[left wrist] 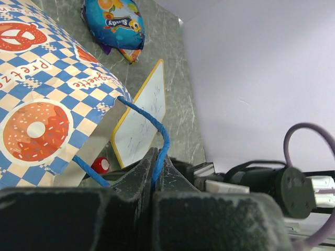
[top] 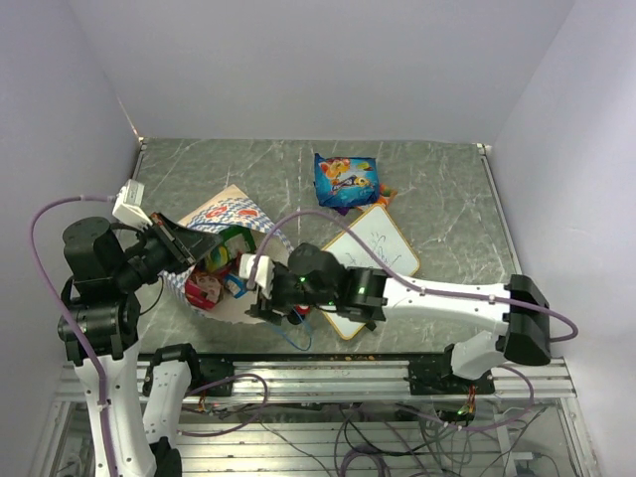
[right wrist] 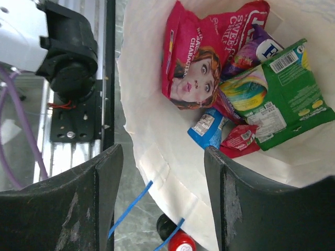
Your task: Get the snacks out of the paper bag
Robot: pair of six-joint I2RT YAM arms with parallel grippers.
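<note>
You pinned the paper bag (top: 227,207) open to reach the snacks (right wrist: 230,94).
Your left tool (left wrist: 156,159) was clamped on the blue cord handle (left wrist: 159,128), tipping the bag's mouth, near left on the worktop (top: 447,189), toward your right tool (right wrist: 161,157), jaws wide and empty. Inside lay a red-pink packet (right wrist: 193,57), green packet (right wrist: 277,99), purple packet (right wrist: 261,47) and small blue packet (right wrist: 209,130); a blue-orange packet (top: 345,179) lay out, far, by the whiteboard (top: 373,248).
</note>
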